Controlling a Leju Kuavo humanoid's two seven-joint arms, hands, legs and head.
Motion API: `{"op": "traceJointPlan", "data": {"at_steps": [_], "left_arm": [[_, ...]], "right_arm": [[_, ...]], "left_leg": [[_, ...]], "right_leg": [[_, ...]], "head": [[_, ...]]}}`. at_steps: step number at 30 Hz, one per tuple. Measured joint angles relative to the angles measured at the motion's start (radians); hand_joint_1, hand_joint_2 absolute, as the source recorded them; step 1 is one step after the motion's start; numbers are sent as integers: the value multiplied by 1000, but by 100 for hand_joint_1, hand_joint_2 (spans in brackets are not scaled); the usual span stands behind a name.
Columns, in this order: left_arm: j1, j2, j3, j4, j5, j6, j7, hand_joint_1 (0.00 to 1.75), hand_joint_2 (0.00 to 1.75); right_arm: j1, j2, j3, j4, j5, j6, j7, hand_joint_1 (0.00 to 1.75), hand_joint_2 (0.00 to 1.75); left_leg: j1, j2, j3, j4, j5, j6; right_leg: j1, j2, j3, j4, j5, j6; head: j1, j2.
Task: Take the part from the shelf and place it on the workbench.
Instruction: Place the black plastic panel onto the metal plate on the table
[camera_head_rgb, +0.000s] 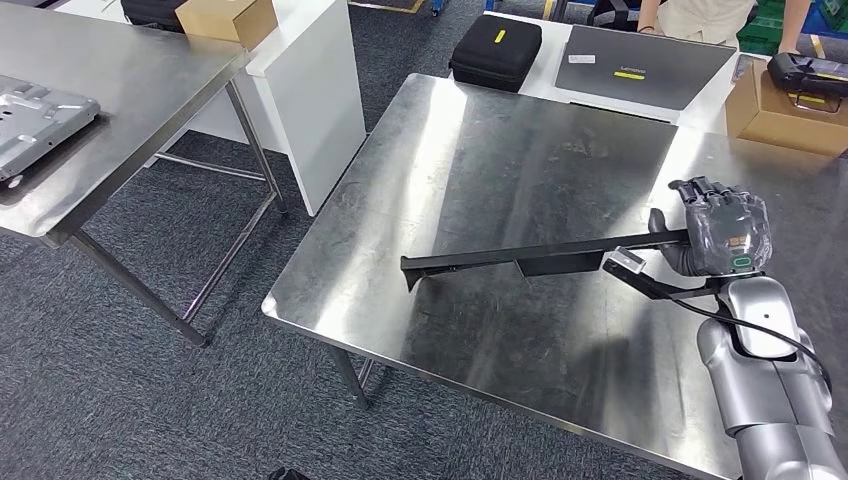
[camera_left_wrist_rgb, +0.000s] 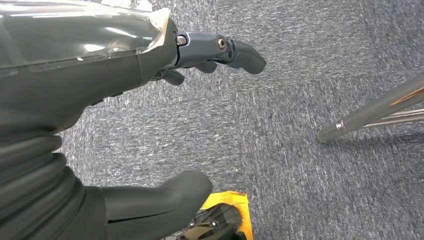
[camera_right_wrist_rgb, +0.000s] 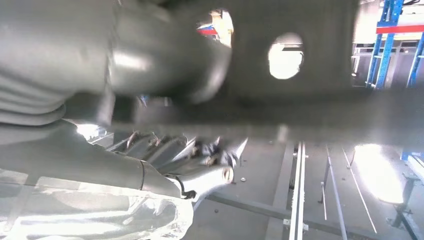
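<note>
Item: long black part, being set on steel desk.
Right hand (camera_head_rgb: 722, 232) clamped round one end of part (camera_head_rgb: 530, 261); far tip touches or nears desk (camera_head_rgb: 480, 160) mid-surface. Lower level, release once flat. Left hand (camera_left_wrist_rgb: 150, 100) hangs over carpet, fingers apart, holding nothing.

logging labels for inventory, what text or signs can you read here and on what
None reads clearly.
Laptop lid: a logo and a white sticker, both too small to read.
Black case: a yellow tag, no legible text.
Right hand: a small orange mark on its back, too small to read.
</note>
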Motion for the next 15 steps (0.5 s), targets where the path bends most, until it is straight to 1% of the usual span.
{"op": "traceJointPlan", "data": {"at_steps": [1, 15], "left_arm": [[1, 0, 1, 0, 1, 3, 1, 0, 0], [8, 0, 12, 0, 4, 7, 12, 0, 0]], "right_arm": [[-3, 1, 2, 2, -1, 0, 0, 0, 175], [-12, 2, 25, 11, -5, 0, 0, 0, 175]], "left_leg": [[0, 0, 0, 0, 0, 0], [0, 0, 0, 0, 0, 0]], "right_leg": [[0, 0, 0, 0, 0, 0], [0, 0, 0, 0, 0, 0]], "head": [[0, 0], [0, 0]]}}
